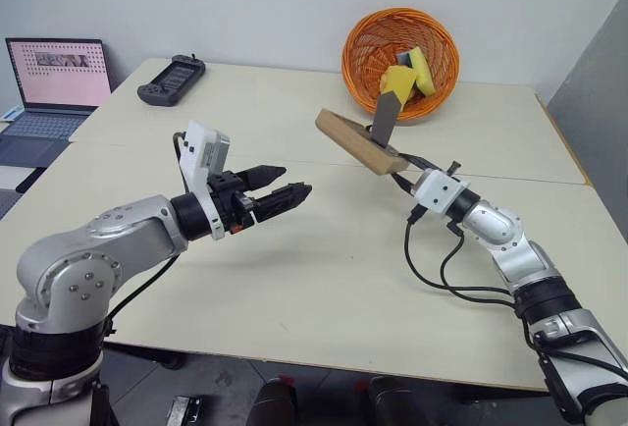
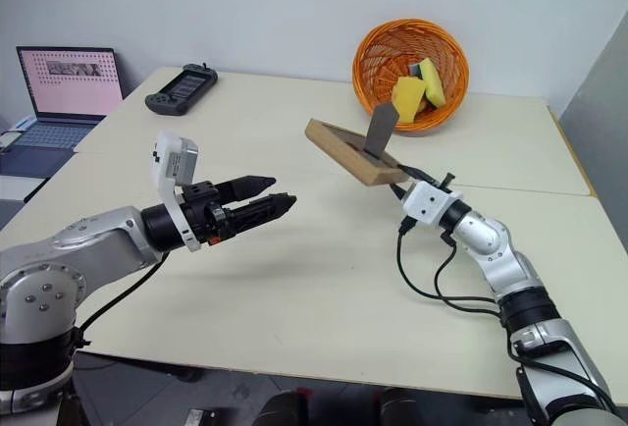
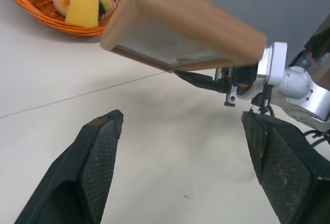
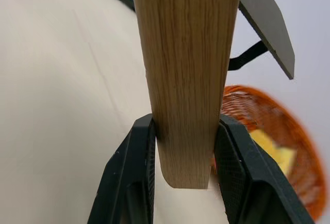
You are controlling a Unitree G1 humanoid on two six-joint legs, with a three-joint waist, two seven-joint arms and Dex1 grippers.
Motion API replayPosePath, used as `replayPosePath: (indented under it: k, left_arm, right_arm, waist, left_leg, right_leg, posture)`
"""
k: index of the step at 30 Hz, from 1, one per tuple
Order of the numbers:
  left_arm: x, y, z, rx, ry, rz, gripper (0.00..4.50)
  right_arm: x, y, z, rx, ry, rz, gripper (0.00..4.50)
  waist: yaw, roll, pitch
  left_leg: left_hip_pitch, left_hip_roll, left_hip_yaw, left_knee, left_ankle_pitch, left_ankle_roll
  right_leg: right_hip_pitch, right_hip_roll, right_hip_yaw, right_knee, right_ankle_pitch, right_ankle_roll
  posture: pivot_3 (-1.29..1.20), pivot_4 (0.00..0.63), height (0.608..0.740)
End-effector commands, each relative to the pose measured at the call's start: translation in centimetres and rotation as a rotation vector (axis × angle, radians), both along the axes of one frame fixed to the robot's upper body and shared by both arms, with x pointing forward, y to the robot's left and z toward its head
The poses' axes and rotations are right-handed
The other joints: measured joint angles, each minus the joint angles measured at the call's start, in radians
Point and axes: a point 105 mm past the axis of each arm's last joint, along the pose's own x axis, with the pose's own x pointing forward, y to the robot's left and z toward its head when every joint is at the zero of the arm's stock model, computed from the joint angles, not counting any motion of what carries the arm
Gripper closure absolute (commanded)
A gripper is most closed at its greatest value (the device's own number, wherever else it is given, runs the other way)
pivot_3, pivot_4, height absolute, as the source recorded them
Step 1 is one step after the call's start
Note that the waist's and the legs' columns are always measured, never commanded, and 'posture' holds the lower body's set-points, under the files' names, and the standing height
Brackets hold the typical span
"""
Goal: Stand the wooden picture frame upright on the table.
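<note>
Item: wooden picture frame [image 1: 358, 140], held in the air over the table [image 1: 294, 289], tilted, stand flap swung out on top. Our right gripper [image 4: 183, 175] pinches one edge of it between both fingers. Our left gripper [image 1: 278, 190] hangs near, jaws apart, holding nothing.

Risk, as we judge it: the narrow edge hold may let the frame pivot or slip while we lower it, and the flap could fold under.

Room: bare tabletop below; orange basket [image 1: 365, 48] behind, table edges well apart.
</note>
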Motion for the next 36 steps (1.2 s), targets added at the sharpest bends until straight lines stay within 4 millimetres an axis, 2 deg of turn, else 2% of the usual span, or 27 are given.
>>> replayPosePath:
  k: [1, 6, 11, 14, 16, 22, 28, 36]
  left_arm:
    - [-0.5, 0.8, 1.6, -0.014, -0.105, 0.063, 0.58]
    - [-0.5, 1.1, 1.8, -0.02, -0.116, 0.087, 0.58]
    - [-0.5, 0.8, 2.0, -0.014, -0.121, 0.075, 0.58]
    - [-0.2, 0.8, 2.2, -0.003, -0.123, 0.067, 0.58]
    - [0.1, 1.0, 2.3, -0.001, -0.121, 0.067, 0.58]
    - [0.1, 1.1, 2.5, 0.007, -0.115, 0.058, 0.58]
    - [-0.2, 1.2, 2.9, 0.017, -0.121, 0.053, 0.58]
    - [-1.0, 1.3, 3.2, -0.002, -0.082, 0.007, 0.58]
  right_arm:
    - [-0.5, 0.8, 1.3, 0.147, 0.14, 0.081, 3.04]
    - [-0.4, 0.8, -0.4, 0.314, 0.398, 0.083, 3.04]
    - [-1.9, 1.7, -1.6, 0.415, 0.566, 0.173, 3.04]
    - [-3.9, 3.1, -1.9, 0.436, 0.681, 0.321, 3.04]
    - [-4.6, 3.8, -1.9, 0.453, 0.735, 0.384, 3.04]
    - [-4.6, 4.7, -2.0, 0.473, 0.778, 0.411, 3.04]
    - [-4.8, 5.9, -4.2, 0.503, 0.861, 0.424, 3.04]
    - [-5.0, 5.7, -6.7, 0.492, 0.911, 0.408, 3.04]
  waist:
    - [0.0, 0.0, 0.0]
    - [0.003, 0.0, 0.0]
    - [0.002, 0.0, 0.0]
    - [-0.001, 0.001, 0.0]
    - [-0.001, 0.001, 0.0]
    - [0.0, 0.001, 0.001]
    - [-0.001, 0.001, 0.001]
    - [-0.001, 0.001, 0.001]
  left_leg:
    - [0.0, 0.0, 0.0, 0.0, 0.0, 0.0]
    - [0.0, 0.0, -0.001, 0.0, 0.0, 0.0]
    - [0.0, 0.0, -0.001, -0.001, 0.0, 0.0]
    - [0.0, 0.0, 0.0, -0.001, 0.0, 0.0]
    - [0.0, 0.001, 0.0, -0.001, 0.0, 0.0]
    - [0.0, 0.001, 0.0, -0.002, 0.0, 0.0]
    - [0.0, 0.001, 0.0, -0.002, 0.0, 0.0]
    - [0.0, 0.001, 0.0, -0.002, 0.0, 0.0]
  right_leg:
    - [0.0, 0.0, 0.0, 0.0, 0.0, 0.0]
    - [0.0, 0.0, -0.001, 0.0, 0.0, 0.0]
    - [0.0, 0.0, -0.001, 0.0, 0.0, 0.0]
    - [-0.001, 0.001, -0.001, 0.0, -0.001, -0.001]
    - [-0.001, 0.002, -0.001, -0.001, -0.001, -0.001]
    - [-0.001, 0.002, -0.001, -0.001, -0.001, -0.001]
    - [-0.001, 0.002, -0.001, -0.002, -0.001, -0.001]
    - [-0.001, 0.002, -0.001, -0.002, -0.001, -0.001]
  posture:
    - [0.0, 0.15, 0.74]
    - [0.0, 0.15, 0.74]
    - [0.0, 0.15, 0.74]
    - [0.0, 0.15, 0.74]
    - [0.0, 0.15, 0.74]
    - [0.0, 0.15, 0.74]
    - [0.0, 0.15, 0.74]
    - [0.0, 0.15, 0.74]
